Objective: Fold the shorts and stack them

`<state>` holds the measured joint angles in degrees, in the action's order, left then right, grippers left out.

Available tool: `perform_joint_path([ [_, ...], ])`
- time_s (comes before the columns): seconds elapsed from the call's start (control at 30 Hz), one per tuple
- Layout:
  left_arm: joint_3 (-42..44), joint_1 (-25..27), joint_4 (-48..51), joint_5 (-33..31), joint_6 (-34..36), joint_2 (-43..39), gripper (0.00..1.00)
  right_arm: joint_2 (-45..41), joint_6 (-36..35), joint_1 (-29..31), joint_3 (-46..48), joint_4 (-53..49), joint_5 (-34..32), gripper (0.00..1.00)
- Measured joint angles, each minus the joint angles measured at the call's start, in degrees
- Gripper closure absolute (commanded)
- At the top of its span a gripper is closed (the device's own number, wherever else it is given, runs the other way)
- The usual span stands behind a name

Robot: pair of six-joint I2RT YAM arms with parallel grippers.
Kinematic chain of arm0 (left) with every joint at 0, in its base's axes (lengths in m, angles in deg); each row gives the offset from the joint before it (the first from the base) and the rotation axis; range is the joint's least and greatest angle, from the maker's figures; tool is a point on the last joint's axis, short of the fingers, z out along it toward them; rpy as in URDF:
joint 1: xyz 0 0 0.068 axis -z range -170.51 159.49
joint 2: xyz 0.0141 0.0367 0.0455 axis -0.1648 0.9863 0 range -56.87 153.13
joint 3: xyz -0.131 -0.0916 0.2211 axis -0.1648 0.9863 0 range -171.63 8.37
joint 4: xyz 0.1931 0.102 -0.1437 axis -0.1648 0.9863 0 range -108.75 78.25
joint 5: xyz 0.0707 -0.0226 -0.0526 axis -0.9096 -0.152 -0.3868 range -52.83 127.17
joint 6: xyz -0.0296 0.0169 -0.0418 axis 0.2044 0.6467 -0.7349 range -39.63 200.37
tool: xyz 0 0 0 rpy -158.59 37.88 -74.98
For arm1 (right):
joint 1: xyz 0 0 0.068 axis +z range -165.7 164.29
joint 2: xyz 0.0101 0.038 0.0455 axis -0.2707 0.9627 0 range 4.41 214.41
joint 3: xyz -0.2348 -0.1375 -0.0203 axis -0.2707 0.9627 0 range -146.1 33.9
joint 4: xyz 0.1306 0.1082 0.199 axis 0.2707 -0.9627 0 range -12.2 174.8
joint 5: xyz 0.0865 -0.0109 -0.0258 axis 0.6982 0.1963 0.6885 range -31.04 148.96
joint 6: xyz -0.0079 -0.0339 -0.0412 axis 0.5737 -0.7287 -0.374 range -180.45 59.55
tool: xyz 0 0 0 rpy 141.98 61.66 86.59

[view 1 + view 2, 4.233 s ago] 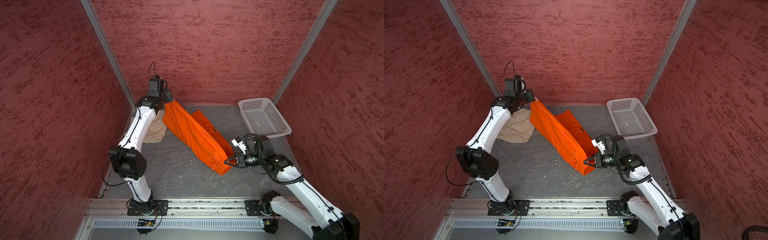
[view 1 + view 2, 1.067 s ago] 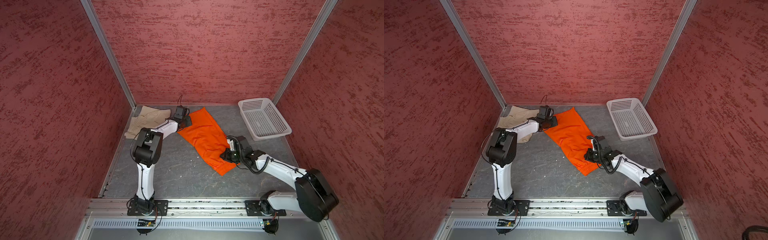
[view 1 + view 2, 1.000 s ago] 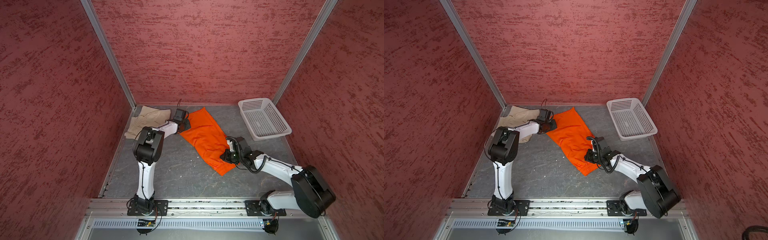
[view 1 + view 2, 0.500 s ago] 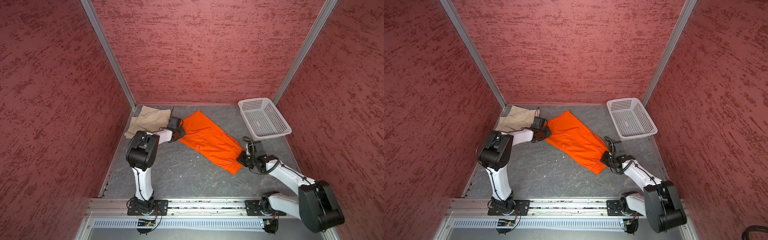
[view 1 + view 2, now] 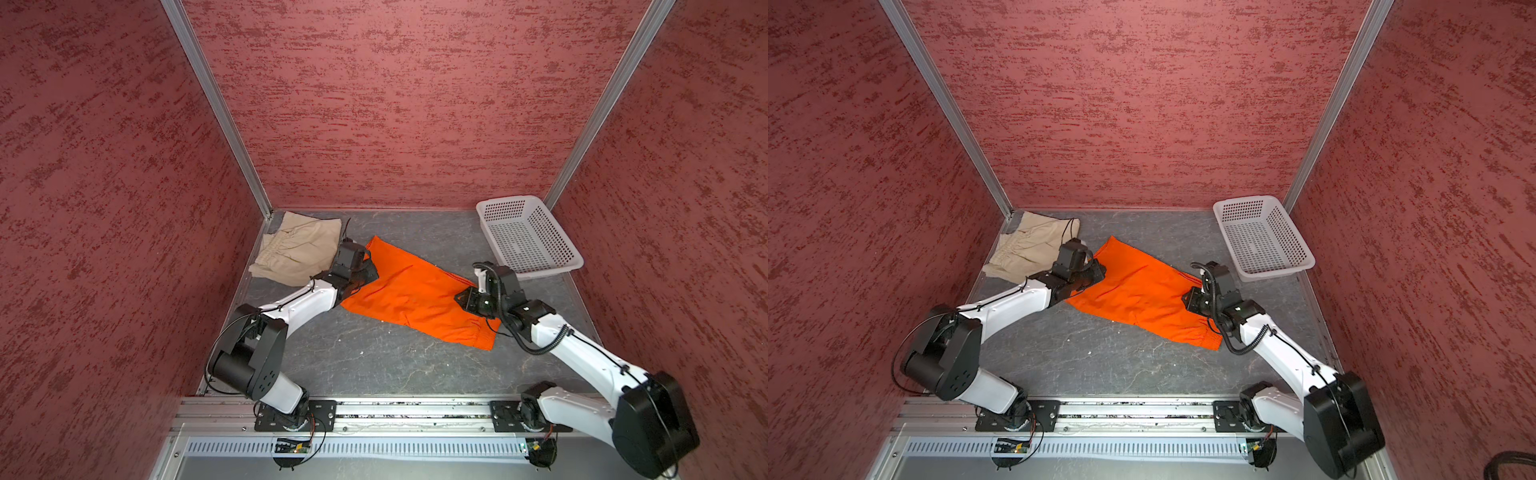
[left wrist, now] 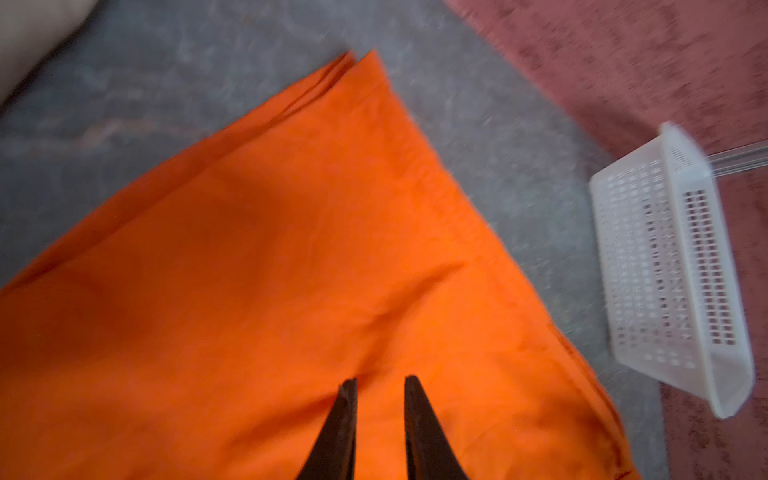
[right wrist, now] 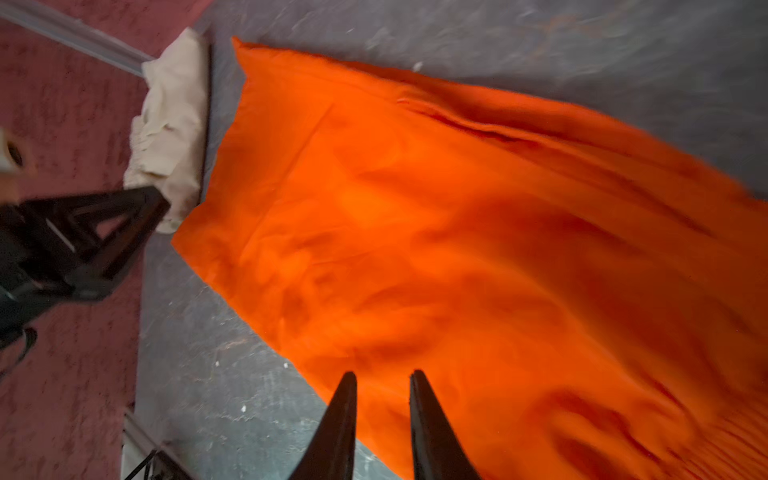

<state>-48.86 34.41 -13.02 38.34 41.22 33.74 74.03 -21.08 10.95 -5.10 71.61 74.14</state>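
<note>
Orange shorts point(image 5: 415, 291) point(image 5: 1142, 291) lie flat in the middle of the grey floor point(image 5: 374, 365) in both top views. They form a long slanted strip running from upper left to lower right. The lower right end shows a gathered band. In the blurred left wrist view the orange shorts point(image 6: 291, 270) fill most of the frame, and stacked cloth edges show at one corner.

Beige shorts point(image 5: 299, 249) point(image 5: 1030, 245) sit at the upper left of the floor, in the corner of the red walls, with the gathered waist toward the left wall. They lie just beside the upper end of the orange pair. The right wrist view shows a thin strip of floor between the beige shorts point(image 7: 174, 124) and the orange shorts point(image 7: 457, 249).

The left gripper point(image 5: 365, 272) point(image 5: 1096, 270) is at the upper left end of the orange strip. Its wrist view point(image 6: 380, 380) shows the jaws a narrow gap apart over the cloth, holding nothing. It also appears at the left edge of the right wrist view point(image 7: 104, 232).

The right gripper point(image 5: 463, 299) point(image 5: 1187, 301) is over the strip's right part. In its wrist view point(image 7: 382, 374) the jaws are likewise slightly parted and empty, at the cloth's edge.

A white basket point(image 5: 523, 237) point(image 5: 1258, 241) point(image 6: 665, 270) stands at the upper right of the floor, apart from both pairs.
</note>
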Motion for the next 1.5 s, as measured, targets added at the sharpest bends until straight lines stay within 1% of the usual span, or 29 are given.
perform_joint_path([
  [0.1,-5.9,0.0,-1.0,-0.2,1.4,5.3,0.86,7.6,1.3,3.6,-0.6,4.8,1.5,0.8],
  [0.2,-9.0,-0.6,-1.3,0.1,1.7,11.4,0.88,14.7,1.6,5.4,-1.8,7.3,3.0,0.84],
  [0.33,-11.2,-2.6,-0.4,0.3,1.7,19.4,0.89,18.5,1.6,5.6,-1.6,8.7,3.8,0.85],
  [0.47,-12.1,-5.1,0.1,0.6,1.2,24.7,0.9,18.5,1.6,5.6,1.7,10.0,4.0,0.86],
  [0.53,-13.3,-6.1,0.2,0.3,1.3,25.3,0.9,18.0,1.8,5.6,4.7,10.7,4.3,0.86],
  [0.7,-15.3,-8.3,-0.2,0.5,1.2,27.2,0.91,11.8,3.0,5.6,11.6,12.7,4.6,0.86],
  [0.83,-15.9,-9.0,-0.3,1.5,1.3,27.6,0.91,7.7,4.4,5.6,14.8,13.2,4.5,0.78],
  [0.9,-15.8,-9.2,-0.5,1.8,1.3,27.6,0.89,7.3,5.1,5.6,14.7,13.0,4.5,0.71],
  [0.97,-15.0,-9.2,-0.8,2.0,1.5,26.9,0.83,7.1,5.4,5.6,14.0,12.5,4.6,0.66],
  [1.07,-11.4,-9.3,0.2,1.9,1.9,22.8,0.77,6.6,5.3,5.4,11.4,10.1,4.6,0.65],
  [1.17,-6.6,-9.1,1.5,1.9,2.2,14.8,0.77,5.4,4.5,4.3,7.0,8.7,4.7,0.65],
  [1.27,-2.6,-8.1,1.8,1.7,2.4,5.4,0.78,6.0,2.8,2.2,1.4,9.0,4.7,0.67],
  [1.37,2.3,-6.9,0.4,1.4,2.1,-1.2,0.84,11.3,1.2,1.2,-5.7,10.5,4.8,0.7],
  [1.43,5.5,-6.6,0.1,1.3,1.7,-2.7,0.86,17.1,0.7,1.1,-10.7,12.8,5.5,0.73],
  [1.5,8.6,-6.7,0.3,1.1,1.4,-2.4,0.88,23.0,0.1,1.2,-14.9,14.6,6.2,0.74],
])
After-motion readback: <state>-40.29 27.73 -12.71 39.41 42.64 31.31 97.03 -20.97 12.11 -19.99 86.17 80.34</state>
